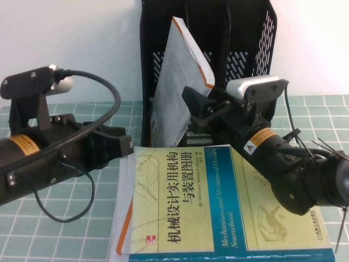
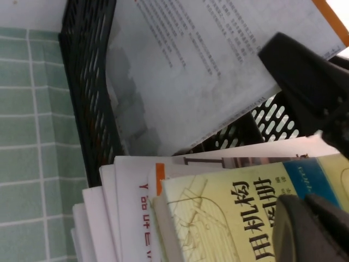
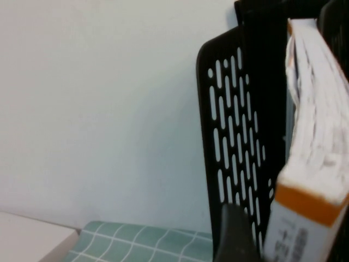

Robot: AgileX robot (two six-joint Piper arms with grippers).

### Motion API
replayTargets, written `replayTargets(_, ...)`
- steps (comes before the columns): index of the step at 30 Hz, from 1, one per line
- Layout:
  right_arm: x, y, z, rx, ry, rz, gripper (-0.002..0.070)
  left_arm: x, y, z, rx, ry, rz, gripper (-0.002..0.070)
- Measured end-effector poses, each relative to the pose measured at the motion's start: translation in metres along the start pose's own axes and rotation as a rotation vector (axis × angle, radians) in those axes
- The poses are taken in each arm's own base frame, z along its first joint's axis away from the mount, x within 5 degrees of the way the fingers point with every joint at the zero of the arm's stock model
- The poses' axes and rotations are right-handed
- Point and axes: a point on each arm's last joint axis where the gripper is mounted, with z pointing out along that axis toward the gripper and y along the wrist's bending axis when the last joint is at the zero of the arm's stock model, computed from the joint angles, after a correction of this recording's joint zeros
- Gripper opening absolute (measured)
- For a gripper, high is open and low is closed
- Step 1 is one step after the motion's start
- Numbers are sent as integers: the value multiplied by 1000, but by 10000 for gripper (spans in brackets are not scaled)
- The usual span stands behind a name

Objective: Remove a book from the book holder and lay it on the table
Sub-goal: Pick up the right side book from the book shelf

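Right gripper (image 1: 203, 105) clamped on white paperback (image 1: 177, 82), tilted half out of book holder (image 1: 256, 38); could slip and topple onto yellow handbook (image 1: 218, 202) below. Left gripper (image 1: 122, 144) parked aside, closed and empty.

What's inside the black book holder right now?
The black perforated book holder holds one tilted white book with an orange edge; the right gripper is at its lower edge. The left gripper waits beside the stack. The holder's floor is hidden.

Black perforated book holder (image 1: 256, 33); white book (image 1: 180, 82) with orange spine edge, grey print. Top stacked book (image 1: 218, 202) pale yellow, blue strip, black characters. Desk (image 1: 65, 229) green-tiled, white grid lines. Arms black, orange-yellow labels.
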Motion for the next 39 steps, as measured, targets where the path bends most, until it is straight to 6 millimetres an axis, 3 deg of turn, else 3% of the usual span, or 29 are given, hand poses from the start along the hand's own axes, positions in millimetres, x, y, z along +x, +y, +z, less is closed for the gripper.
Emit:
replayTargets(3, 4, -2, 9, 3, -8, 3, 389, 0, -1, 0, 9, 2, -26, -3)
replayTargets(9, 6, -3, 21, 0, -36, -9, 124, 2, -3, 0, 30, 26, -95, -3)
replayTargets(19, 0, -4, 29, 32, -81, -29, 125, 13, -3, -1, 21, 144, -89, -2)
replayTargets(24, -20, 2, 36, 32, -116, -98, 125, 11, -5, -9, 36, 121, -76, -3)
replayTargets(27, -47, 14, 36, 1, -179, -208, 125, 9, -7, -18, 52, 93, -50, -3)
replayTargets(31, -106, 39, 23, -35, -279, -417, 125, 6, -10, -35, 80, 51, -7, -3)
replayTargets(35, -169, 65, 0, -41, -306, -653, 125, 7, -13, -53, 107, 34, 52, -3)
replayTargets(39, -216, 88, -33, -79, -236, -914, 125, 10, -17, -70, 137, 27, 81, -3)
